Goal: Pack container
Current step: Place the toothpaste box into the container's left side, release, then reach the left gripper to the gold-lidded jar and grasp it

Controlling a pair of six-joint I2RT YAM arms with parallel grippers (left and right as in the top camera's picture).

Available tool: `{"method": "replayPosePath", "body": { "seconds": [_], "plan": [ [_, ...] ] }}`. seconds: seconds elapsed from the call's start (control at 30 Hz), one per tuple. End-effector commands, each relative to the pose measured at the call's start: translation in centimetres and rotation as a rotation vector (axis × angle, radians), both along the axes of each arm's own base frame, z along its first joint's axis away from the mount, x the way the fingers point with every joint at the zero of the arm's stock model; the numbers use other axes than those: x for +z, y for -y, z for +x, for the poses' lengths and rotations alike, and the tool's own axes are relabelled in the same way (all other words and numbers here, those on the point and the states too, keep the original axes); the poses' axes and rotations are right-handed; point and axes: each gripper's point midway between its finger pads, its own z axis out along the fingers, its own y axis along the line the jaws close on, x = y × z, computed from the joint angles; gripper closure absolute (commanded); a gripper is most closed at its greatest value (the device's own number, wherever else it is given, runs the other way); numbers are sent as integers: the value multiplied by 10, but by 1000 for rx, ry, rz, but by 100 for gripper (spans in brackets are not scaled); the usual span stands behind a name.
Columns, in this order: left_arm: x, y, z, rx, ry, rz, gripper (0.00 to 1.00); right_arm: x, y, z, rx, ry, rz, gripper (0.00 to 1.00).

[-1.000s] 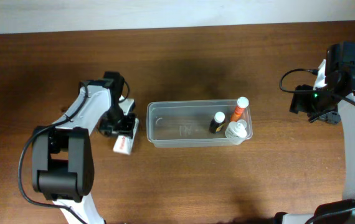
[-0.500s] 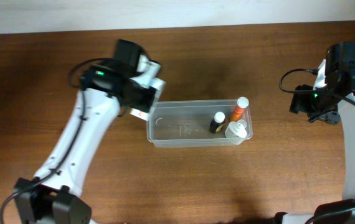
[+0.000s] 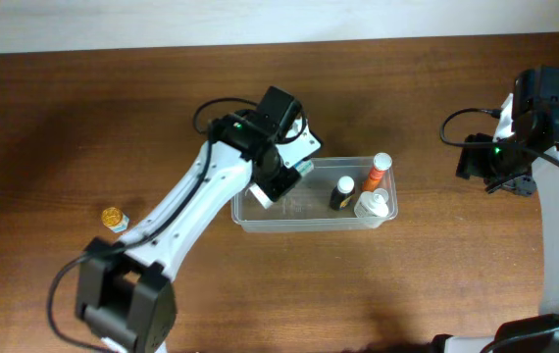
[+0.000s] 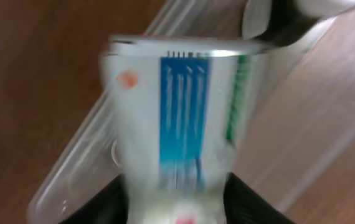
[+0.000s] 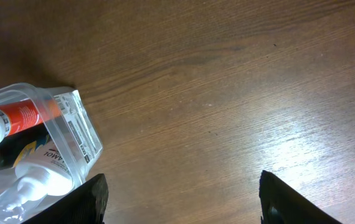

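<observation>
The clear plastic container (image 3: 299, 218) lies at the table's middle. At its right end it holds an orange tube (image 3: 376, 174), a dark bottle (image 3: 341, 191) and a white bottle (image 3: 373, 206). My left gripper (image 3: 278, 175) is opening to let go of a white box with blue print (image 4: 184, 118) over the container's left end (image 4: 78, 168). My right gripper (image 3: 495, 167) is open and empty, to the right of the container. The right wrist view shows the container's corner (image 5: 71, 134), the orange tube (image 5: 22, 114) and the white bottle (image 5: 31, 180).
A small gold-coloured object (image 3: 113, 218) lies on the table at the left. The wall runs along the table's far edge.
My left gripper took the white box from the table left of the container, lifted it, and carried it right to above the container's left end. The small gold-coloured object has come into view. The right arm has not moved.
</observation>
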Motion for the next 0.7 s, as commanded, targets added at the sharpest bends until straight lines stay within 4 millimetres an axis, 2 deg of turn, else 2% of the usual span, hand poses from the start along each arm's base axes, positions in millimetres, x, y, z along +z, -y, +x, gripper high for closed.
{"method": "replayPosePath", "body": {
  "seconds": [0.0,0.07,0.13,0.3,0.4,0.5,0.53,0.63,0.67],
  "plan": [
    [-10,-1,1,-21,-10,23,44,-2,0,0,3,-5,6,30],
    [-6,-4,3,-14,7,37,41,-2,0,0,4,-5,6,30],
    [5,-12,7,12,40,70,41,-2,0,0,11,-5,4,30],
    [46,-52,22,210,155,126,40,-2,0,-1,14,-9,4,30],
    [70,-88,34,403,202,93,36,-2,0,-1,14,-9,4,30],
    [87,-136,43,674,212,31,34,-2,0,-1,14,-9,4,30],
    [92,-156,45,791,208,7,25,-2,0,-1,14,-9,4,30],
    [91,-208,43,1047,159,-33,8,-2,0,-1,14,-8,4,30],
    [88,-224,41,1113,136,-43,5,-2,0,-1,14,-8,4,30]
  ]
}}
